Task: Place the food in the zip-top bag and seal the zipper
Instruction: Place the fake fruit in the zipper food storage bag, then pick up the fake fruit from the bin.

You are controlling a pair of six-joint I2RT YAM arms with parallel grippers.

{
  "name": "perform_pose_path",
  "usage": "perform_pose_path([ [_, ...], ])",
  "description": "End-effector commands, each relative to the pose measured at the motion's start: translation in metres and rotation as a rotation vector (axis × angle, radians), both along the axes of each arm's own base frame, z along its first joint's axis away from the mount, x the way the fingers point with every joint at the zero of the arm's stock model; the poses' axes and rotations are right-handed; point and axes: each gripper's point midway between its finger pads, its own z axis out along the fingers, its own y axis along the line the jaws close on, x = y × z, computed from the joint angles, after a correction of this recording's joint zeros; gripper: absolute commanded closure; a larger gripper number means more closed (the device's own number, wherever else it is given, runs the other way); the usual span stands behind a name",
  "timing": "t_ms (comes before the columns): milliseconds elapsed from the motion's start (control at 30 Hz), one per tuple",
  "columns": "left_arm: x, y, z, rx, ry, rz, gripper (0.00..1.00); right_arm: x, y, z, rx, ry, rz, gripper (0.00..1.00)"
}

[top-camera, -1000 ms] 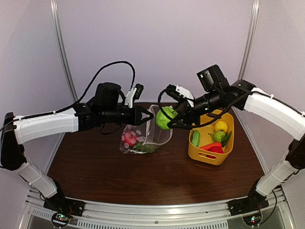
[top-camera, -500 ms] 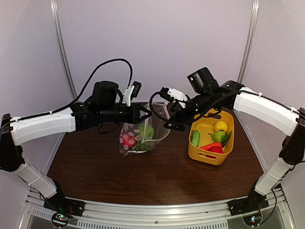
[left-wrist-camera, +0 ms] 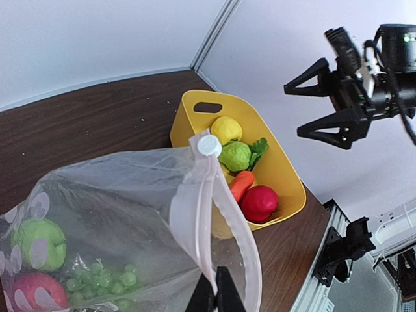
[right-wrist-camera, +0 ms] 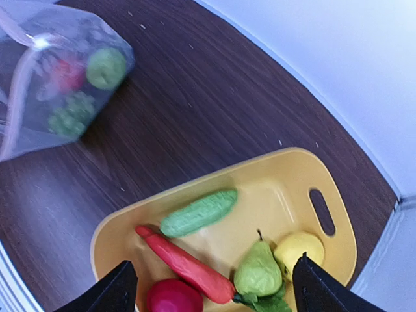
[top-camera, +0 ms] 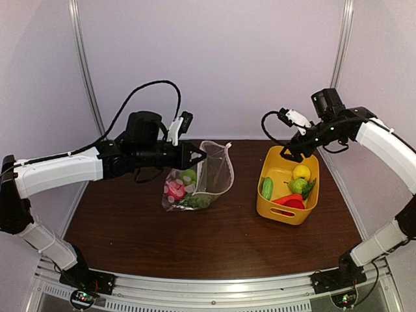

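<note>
Clear dotted zip-top bag (top-camera: 209, 177) is pinched at the rim by the left gripper (left-wrist-camera: 216, 294), mouth gaping, with a green apple (top-camera: 188, 175), red apple (top-camera: 174, 190) and green grapes (top-camera: 197, 202) down in the bottom. Off to its right, the yellow basket (top-camera: 283, 213) holds a cucumber (top-camera: 266, 188), carrot (right-wrist-camera: 188, 265), red pepper (top-camera: 296, 203), lemon (top-camera: 301, 172) and a leafy green fruit (top-camera: 298, 186). The right gripper (left-wrist-camera: 292, 110) hangs above it, spread wide and empty.

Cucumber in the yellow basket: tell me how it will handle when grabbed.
The cucumber looks like rigid moulded plastic, so it is probably stiff and light. Its rounded, elongated shape could roll or slip unless gripped across its middle. It lies loose on the basket floor, which looks smooth, so a nudge may slide it.
</note>
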Motion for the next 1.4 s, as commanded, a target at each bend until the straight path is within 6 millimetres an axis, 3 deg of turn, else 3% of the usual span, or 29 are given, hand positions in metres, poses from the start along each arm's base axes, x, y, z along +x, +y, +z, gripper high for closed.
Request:
perform_pose_path([
  [0,-0.003,0.004,0.01,-0.012,-0.048,-0.003,1.0,0.006,-0.072,-0.058,-0.269,0.119,-0.166,0.18],
  [100,-0.004,0.005,0.009,-0.006,-0.049,-0.003,1.0,0.009,-0.102,-0.097,-0.422,0.195,-0.216,0.24],
  [233,-0.004,0.006,0.008,-0.005,-0.051,-0.002,1.0,0.012,-0.124,-0.142,-0.535,0.296,-0.258,0.29],
  [500,-0.006,0.006,0.005,0.005,-0.046,-0.011,1.0,0.035,-0.13,-0.187,-0.619,0.349,-0.284,0.3],
  [700,-0.007,0.008,0.005,0.006,-0.048,-0.009,1.0,0.042,-0.133,-0.216,-0.659,0.389,-0.288,0.22],
  [900,-0.007,0.007,0.003,0.006,-0.047,-0.013,1.0,0.051,-0.133,-0.232,-0.672,0.376,-0.299,0.22],
  [1133,-0.007,0.003,0.001,-0.003,-0.04,-0.025,1.0,0.058,-0.131,-0.236,-0.652,0.345,-0.313,0.2],
  [1233,-0.007,0.003,0.002,-0.006,-0.04,-0.026,1.0,0.056,-0.131,-0.227,-0.635,0.336,-0.323,0.33],
  [1367,-0.007,0.002,0.002,-0.005,-0.04,-0.025,1.0,0.044,-0.127,-0.186,-0.568,0.298,-0.332,0.44],
])
